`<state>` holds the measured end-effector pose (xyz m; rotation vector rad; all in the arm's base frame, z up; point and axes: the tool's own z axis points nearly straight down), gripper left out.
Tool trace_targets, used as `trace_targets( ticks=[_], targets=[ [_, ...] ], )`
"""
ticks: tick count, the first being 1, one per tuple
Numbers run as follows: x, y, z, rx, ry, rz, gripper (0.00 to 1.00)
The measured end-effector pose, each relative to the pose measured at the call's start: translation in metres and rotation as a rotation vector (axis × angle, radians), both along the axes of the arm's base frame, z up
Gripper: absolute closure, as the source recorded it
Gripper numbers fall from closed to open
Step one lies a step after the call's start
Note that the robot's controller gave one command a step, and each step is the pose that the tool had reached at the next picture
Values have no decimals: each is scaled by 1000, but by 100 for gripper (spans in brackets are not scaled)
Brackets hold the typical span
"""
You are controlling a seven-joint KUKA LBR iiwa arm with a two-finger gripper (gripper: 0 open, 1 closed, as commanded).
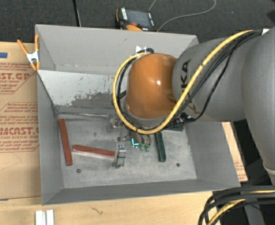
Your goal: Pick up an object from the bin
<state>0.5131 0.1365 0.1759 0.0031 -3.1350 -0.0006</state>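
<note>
Grey metal bin [95, 172] holds two red bars [64, 142] and a dark green stick [161, 146].

The arm [231, 78] reaches in from the right, orange-capped wrist [149, 90] turned down, hand [120, 154] held low.

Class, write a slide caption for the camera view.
Tool low in the grey bin, beside one end of a red-brown bar.

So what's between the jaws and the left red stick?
In the camera view, another red stick lies flat there, its right end close by the jaws.
</note>
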Motion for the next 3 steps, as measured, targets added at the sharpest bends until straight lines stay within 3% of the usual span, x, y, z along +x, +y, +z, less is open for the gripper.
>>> trace_targets(
  ticks=[1, 2, 3],
  targets=[
    [50, -14, -111, -1, -4, 60, 0],
    [50, -13, -106, 2, -7, 61, 100],
    [-8, 11, 20, 2, -12, 129, 100]
  ],
)
